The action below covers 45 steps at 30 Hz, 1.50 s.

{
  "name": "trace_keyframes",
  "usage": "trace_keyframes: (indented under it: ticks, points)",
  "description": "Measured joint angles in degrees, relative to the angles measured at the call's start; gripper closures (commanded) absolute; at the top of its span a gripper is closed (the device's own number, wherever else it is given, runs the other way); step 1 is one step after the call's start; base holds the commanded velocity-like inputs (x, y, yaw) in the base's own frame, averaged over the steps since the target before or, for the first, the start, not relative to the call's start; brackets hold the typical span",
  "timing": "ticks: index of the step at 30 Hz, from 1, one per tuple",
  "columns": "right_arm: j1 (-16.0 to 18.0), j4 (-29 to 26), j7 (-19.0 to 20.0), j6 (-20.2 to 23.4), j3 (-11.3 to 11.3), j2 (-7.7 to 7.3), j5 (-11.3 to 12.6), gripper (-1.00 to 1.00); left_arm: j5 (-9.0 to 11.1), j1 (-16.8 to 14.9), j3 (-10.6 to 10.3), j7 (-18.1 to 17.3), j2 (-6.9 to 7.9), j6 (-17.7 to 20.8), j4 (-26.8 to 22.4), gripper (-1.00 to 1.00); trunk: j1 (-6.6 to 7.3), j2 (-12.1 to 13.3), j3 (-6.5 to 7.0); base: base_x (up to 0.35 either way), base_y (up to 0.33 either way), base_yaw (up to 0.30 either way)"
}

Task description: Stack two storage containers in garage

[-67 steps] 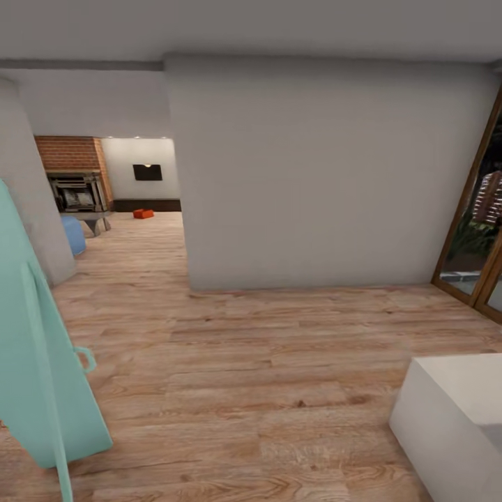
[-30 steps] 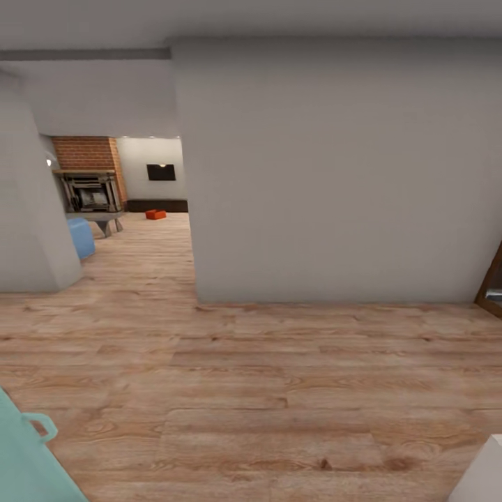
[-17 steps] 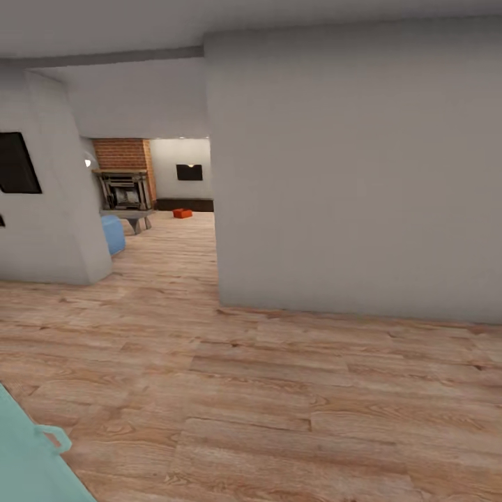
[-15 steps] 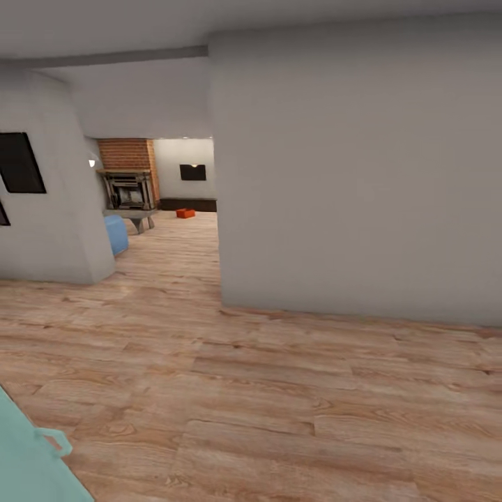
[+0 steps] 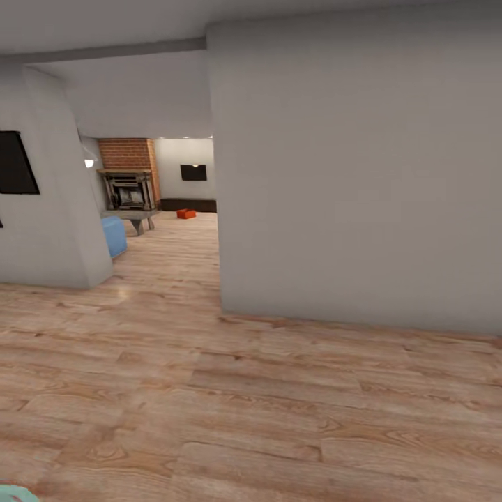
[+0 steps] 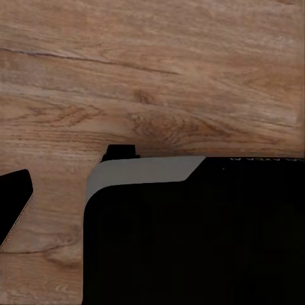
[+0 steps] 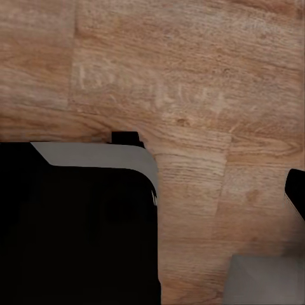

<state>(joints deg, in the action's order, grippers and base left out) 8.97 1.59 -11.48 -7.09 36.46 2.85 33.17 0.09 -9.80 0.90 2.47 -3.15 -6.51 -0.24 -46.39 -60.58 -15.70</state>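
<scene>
Glowing orange-red storage container (image 5: 185, 214) afar

Light wood plank floor (image 5: 265, 404) runs from foreground through opening into far room. On it, far back: small orange-red rectangular bin (image 5: 185, 214) near long low dark cabinet (image 5: 187, 205); pale blue rounded seat (image 5: 113, 236) beside grey wall corner.

The floor (image 5: 279, 404) is light wood plank with brown grain and knots, and the walls (image 5: 355, 174) are plain pale grey. Far off stand a red brick fireplace (image 5: 125, 157), a black TV (image 5: 193, 172), a small orange-red bin (image 5: 185, 214) and a blue seat (image 5: 113, 236). A black panel (image 5: 14, 162) hangs on the near wall.
</scene>
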Motion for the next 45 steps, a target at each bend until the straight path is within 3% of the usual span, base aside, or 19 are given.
trace_keyframes:
  ticks: [11, 33, 45]
  points:
    - [0.02, 0.00, 0.00, 0.09, 0.00, 0.07, 0.00, -1.00, 0.00, 0.00, 0.00, 0.00, 0.00, 0.04, 0.00, -1.00, 0.00, 0.00, 0.00, 0.322, 0.000, 0.017]
    - [0.02, 0.00, 0.00, 0.02, 0.01, 0.01, 0.00, -1.00, -0.01, 0.01, 0.00, 0.00, 0.00, -0.01, -0.02, -1.00, 0.00, 0.00, 0.00, 0.322, 0.000, 0.252]
    - [0.02, 0.00, 0.00, 0.01, 0.00, 0.00, 0.00, -1.00, 0.01, 0.00, 0.00, 0.00, 0.00, 0.01, 0.00, -1.00, 0.00, 0.00, 0.00, 0.322, 0.000, 0.029]
